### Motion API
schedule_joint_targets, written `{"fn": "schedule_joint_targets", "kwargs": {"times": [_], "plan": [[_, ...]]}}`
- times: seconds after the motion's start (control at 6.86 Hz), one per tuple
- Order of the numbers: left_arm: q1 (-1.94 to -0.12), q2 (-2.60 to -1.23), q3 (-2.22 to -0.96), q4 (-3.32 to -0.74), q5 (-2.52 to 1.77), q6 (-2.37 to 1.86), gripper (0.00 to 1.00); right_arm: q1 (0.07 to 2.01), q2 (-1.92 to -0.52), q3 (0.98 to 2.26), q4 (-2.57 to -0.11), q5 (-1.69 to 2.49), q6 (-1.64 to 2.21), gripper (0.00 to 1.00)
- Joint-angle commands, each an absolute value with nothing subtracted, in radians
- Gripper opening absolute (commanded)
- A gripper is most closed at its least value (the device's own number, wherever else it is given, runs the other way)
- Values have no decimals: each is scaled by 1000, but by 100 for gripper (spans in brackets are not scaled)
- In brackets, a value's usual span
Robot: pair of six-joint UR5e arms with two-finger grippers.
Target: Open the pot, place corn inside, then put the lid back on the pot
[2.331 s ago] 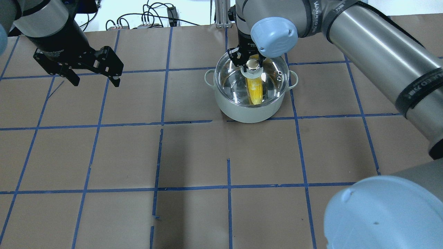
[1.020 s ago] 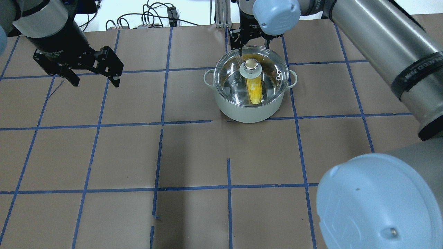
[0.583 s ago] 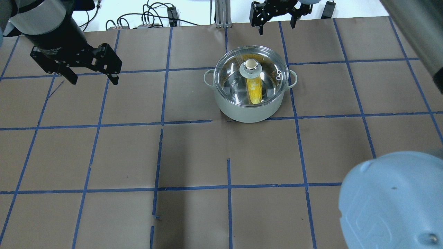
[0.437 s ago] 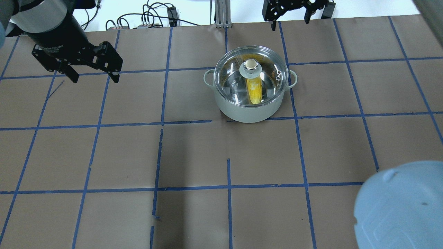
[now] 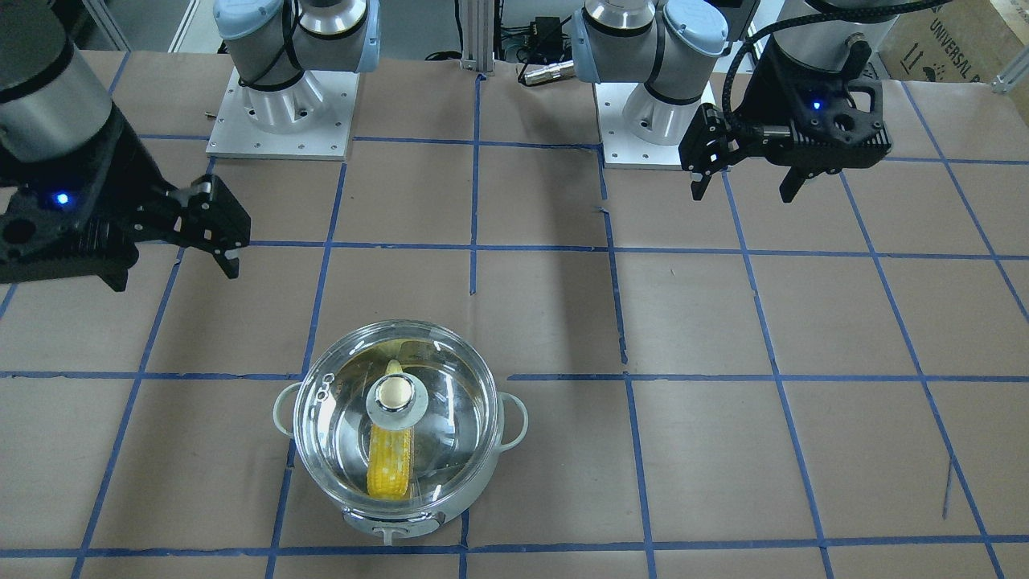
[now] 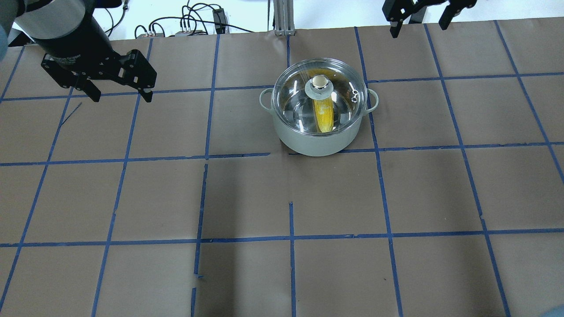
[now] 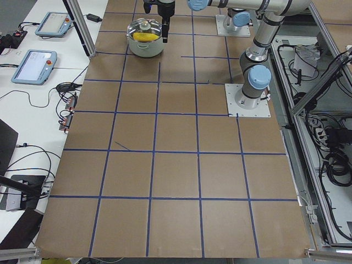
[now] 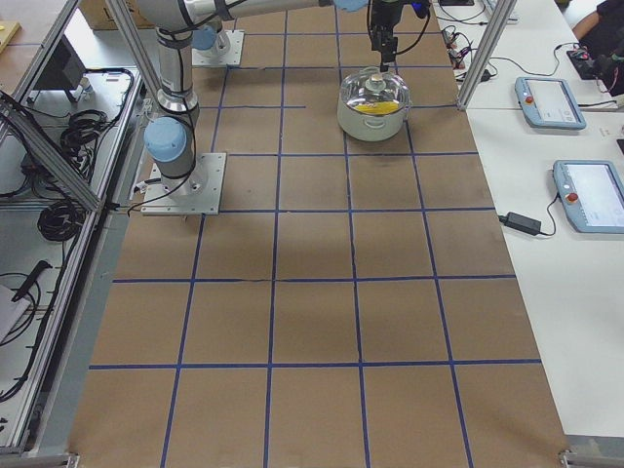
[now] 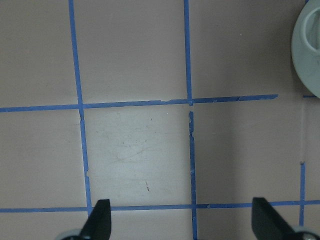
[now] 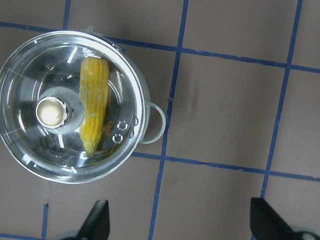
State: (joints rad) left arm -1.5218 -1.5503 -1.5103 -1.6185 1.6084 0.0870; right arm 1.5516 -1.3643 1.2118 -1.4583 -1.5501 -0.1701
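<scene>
Since 2.3 s ago: my right gripper (image 10: 179,201) had left the knob (image 10: 51,111), risen and drawn off to the right of the pot (image 6: 308,143). The lid (image 5: 450,386) had not shifted, nor had the pot.

Right gripper: jaws wide apart, nothing held, high over bare table (image 6: 264,198), well apart from the pot. Its wrist view looked straight down on the lidded pot.

Left gripper (image 6: 119,94): jaws also wide, empty, hanging well off to the pot's left. Only a sliver of the pot's rim showed in its wrist view.

Lid sat level on the pot's rim, knob at centre. Corn (image 5: 390,462) lay inside on the pot floor, seen through the glass, passing beneath the knob. The task read as done.

Handling, as I judged it:
- Lid: glass, rigid, smooth and likely slick on the dome, breakable if dropped. The knob was the only sound hold, pinched from above, then lifted straight.
- Pot: stiff, probably the heaviest item. Take it by a side loop handle (image 6: 265,97). The wall looked too broad for my jaws.
- Corn: light, firm, bumpy, prone to roll. Grip across the thick middle, not the tapered tip.
</scene>
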Motion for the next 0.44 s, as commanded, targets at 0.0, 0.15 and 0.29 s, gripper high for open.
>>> {"fn": "schedule_joint_targets", "kwargs": {"times": [0.0,0.15,0.29], "plan": [[-1522,-1545,-1523,-1617,1611,91,100,1540,-1488,1342,-1488,-1560,-175,100],[-1522,-1545,-1523,-1617,1609,91,100,1529,-1509,1336,-1452,-1562,-176,100],[-1523,-1545,-1526,-1617,1609,89,100,1528,-1519,1336,-1365,-1565,-176,100]]}}
